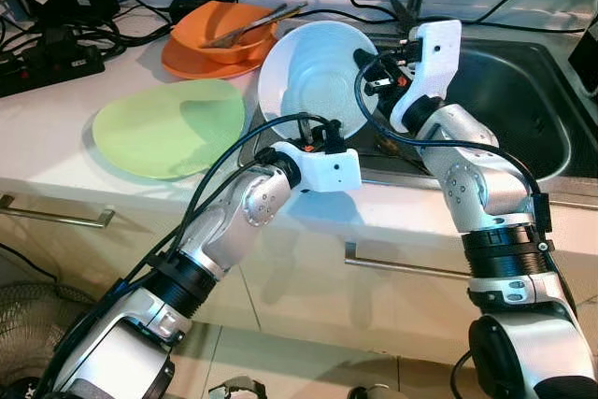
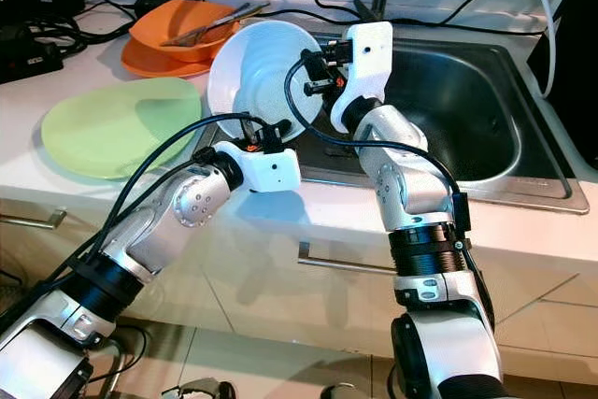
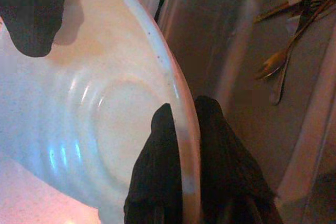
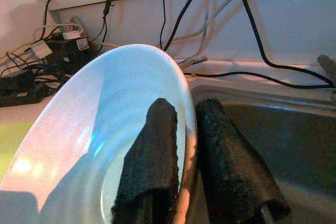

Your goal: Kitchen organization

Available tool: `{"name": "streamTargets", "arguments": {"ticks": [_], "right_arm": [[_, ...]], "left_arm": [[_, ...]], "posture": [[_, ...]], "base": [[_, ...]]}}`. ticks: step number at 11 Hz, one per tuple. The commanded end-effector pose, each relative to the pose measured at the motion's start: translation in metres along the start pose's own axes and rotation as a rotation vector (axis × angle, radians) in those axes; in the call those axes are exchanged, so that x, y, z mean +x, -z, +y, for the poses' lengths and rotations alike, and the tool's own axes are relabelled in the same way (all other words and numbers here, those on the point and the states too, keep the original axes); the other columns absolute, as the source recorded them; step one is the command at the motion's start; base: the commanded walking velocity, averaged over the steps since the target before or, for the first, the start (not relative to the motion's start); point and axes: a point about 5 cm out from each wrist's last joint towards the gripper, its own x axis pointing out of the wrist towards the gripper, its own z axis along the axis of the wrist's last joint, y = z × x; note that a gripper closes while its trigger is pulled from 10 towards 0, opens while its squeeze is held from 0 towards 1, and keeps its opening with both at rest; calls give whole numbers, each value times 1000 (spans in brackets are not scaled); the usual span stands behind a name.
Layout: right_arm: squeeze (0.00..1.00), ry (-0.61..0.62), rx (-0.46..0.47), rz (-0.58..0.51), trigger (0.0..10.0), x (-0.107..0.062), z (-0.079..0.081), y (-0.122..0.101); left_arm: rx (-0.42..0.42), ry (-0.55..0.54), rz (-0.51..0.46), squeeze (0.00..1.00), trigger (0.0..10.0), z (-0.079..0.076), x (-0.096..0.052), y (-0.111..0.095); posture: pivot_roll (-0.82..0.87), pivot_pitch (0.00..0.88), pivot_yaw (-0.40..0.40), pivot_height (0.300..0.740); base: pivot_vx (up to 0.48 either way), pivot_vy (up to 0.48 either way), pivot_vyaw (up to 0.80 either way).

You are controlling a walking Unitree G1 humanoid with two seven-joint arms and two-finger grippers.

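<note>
A white ribbed bowl [image 1: 313,77] stands tilted on edge over the left rim of the steel sink [image 1: 523,109], its hollow facing me. My left gripper [image 3: 181,114] is shut on the bowl's lower rim, one black finger inside and one outside. My right gripper [image 4: 185,111] is shut on the upper right rim in the same way, coming from the sink side [image 1: 372,70].
A light green plate [image 1: 168,128] lies flat on the counter left of the bowl. Behind it an orange bowl on an orange plate [image 1: 224,35] holds utensils. Power strips and cables [image 1: 51,53] crowd the back left. Utensils [image 3: 283,61] lie in the sink.
</note>
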Motion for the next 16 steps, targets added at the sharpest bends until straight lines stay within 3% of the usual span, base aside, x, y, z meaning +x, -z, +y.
{"name": "streamTargets", "arguments": {"ticks": [1,8,9,11,15,16], "right_arm": [[0,57,-1,68,0,-7,-17,12],[0,38,-10,76,0,-6,-16,14],[0,37,-8,76,0,-6,-15,15],[0,48,-5,72,0,-6,-16,14],[0,215,30,46,0,-8,-36,13],[0,253,45,42,0,-8,-41,13]], "left_arm": [[4,-15,31,0,10000,1,-3,10],[26,-17,36,0,10000,2,-3,10],[21,-24,37,1000,10000,3,-3,10],[24,-27,36,1000,10000,3,-3,10],[28,-36,29,1000,10000,4,-4,9],[29,-37,26,0,10000,4,-3,8]], "posture": [[38,52,22,740],[40,64,21,740],[40,64,22,740],[39,63,24,740],[42,65,28,740],[42,65,29,740]], "base": [[0,0,0],[0,0,0],[0,0,0],[0,0,0],[0,0,0],[0,0,0]]}}
